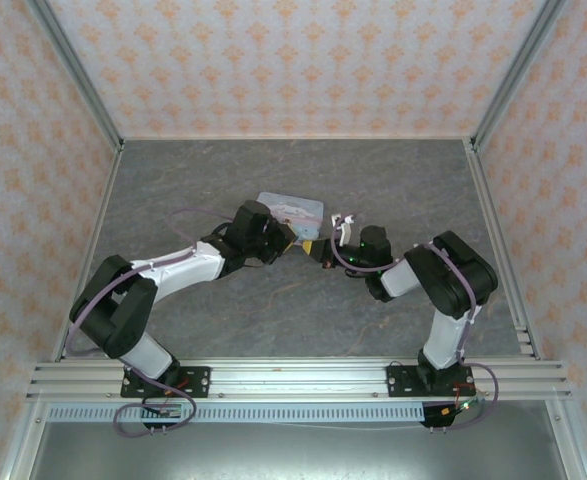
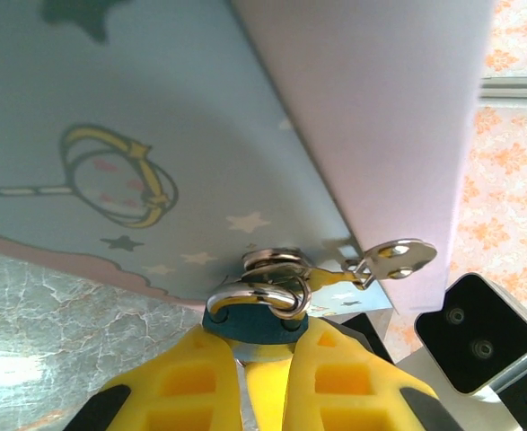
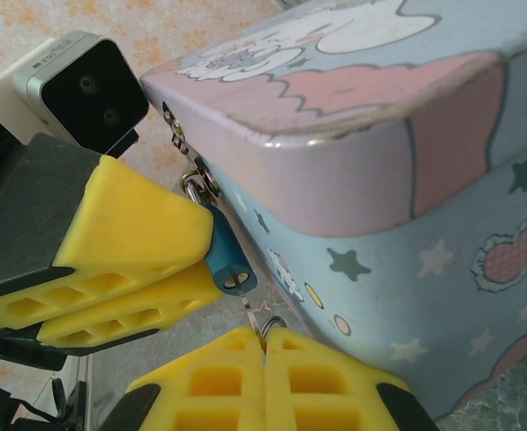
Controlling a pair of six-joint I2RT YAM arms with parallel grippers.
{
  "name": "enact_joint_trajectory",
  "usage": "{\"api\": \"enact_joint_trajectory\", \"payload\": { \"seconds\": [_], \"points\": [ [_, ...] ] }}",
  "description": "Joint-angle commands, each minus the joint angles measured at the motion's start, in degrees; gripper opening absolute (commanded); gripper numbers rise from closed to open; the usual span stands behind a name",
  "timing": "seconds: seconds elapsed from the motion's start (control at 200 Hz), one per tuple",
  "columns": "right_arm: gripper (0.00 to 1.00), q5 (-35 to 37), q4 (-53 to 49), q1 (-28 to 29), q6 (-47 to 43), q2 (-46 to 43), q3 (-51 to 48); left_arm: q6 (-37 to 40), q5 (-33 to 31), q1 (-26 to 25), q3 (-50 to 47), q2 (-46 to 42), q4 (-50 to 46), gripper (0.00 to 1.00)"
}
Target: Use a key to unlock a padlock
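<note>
The teal padlock (image 2: 249, 321) hangs by its silver shackle from the hasp on the front of a pale-blue cartoon tin (image 2: 155, 135). My left gripper (image 2: 262, 334) is shut on the padlock body. In the right wrist view the padlock (image 3: 225, 253) sticks out from the left arm's yellow fingers (image 3: 137, 233), keyhole end down. The thin key (image 3: 249, 305) reaches with its tip into that keyhole. My right gripper (image 3: 266, 336) is shut on the key's head, just below the padlock. From above, the left gripper (image 1: 295, 244) and the right gripper (image 1: 318, 250) meet in front of the tin (image 1: 291, 207).
The tin (image 3: 380, 180) stands mid-table on the grey marbled surface (image 1: 213, 180), close against both grippers. Patterned walls enclose the table on three sides. The right arm's wrist camera (image 2: 474, 337) sits close to the left fingers.
</note>
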Motion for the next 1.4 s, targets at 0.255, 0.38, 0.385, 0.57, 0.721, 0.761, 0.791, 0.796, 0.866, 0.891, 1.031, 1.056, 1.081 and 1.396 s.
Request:
{"api": "enact_joint_trajectory", "payload": {
  "seconds": [0.255, 0.38, 0.385, 0.57, 0.721, 0.761, 0.791, 0.796, 0.866, 0.891, 1.031, 1.056, 1.081, 1.396],
  "points": [
    [0.00, -0.8, 7.0, 2.8, 0.9, 0.9, 7.9, -0.8, 10.4, -5.3, 2.5, 2.6, 3.7, 0.11],
    [0.00, -0.6, 5.9, 3.1, 0.2, 1.5, 7.9, -1.4, 10.3, -5.7, 2.7, 3.1, 4.7, 0.11],
    [0.00, -0.6, 6.0, 3.1, 0.3, 1.6, 7.9, -1.4, 10.2, -5.7, 2.8, 3.1, 4.7, 0.11],
    [0.00, -0.4, 7.0, 3.1, 0.9, 2.4, 8.3, -1.4, 10.4, -6.3, 3.2, 3.8, 5.0, 0.11],
    [0.00, 0.3, 6.5, 2.6, 0.6, 1.3, 7.8, -0.6, 10.1, -6.3, 2.8, 4.0, 3.8, 0.11],
    [0.00, 0.9, 6.4, 2.6, 0.5, 0.9, 7.1, -0.4, 9.9, -6.3, 2.6, 4.0, 3.7, 0.11],
    [0.00, 1.3, 6.1, 2.6, 0.4, 0.5, 6.5, -0.3, 9.7, -6.3, 2.5, 4.1, 3.7, 0.11],
    [0.00, 1.4, 6.0, 2.6, 0.4, 0.5, 6.5, -0.3, 9.7, -6.3, 2.4, 4.2, 3.7, 0.11],
    [0.00, 1.8, 3.5, 2.6, -0.3, -0.2, 5.8, 0.0, 9.0, -6.1, 1.9, 4.1, 3.3, 0.11],
    [0.00, 2.2, 2.8, 2.6, -0.4, -0.3, 5.4, 0.1, 8.5, -6.1, 1.7, 3.9, 3.2, 0.12],
    [0.00, 3.5, 2.3, 2.6, -0.5, 0.3, 3.3, 2.1, 6.4, -5.3, 1.0, 1.4, 0.2, 0.19],
    [0.00, 3.6, 2.5, 2.6, -0.2, 0.4, 3.1, 2.7, 5.9, -5.0, 0.8, 0.6, -0.8, 0.20],
    [0.00, 3.7, 2.6, 2.6, 0.0, 0.7, 3.0, 3.1, 5.5, -4.7, 0.5, -0.2, -1.8, 0.22],
    [0.00, 6.3, -0.6, 3.6, 3.1, 0.4, 2.4, 3.6, 1.5, 1.3, -7.1, -11.4, -5.5, 0.56]
  ]
}}
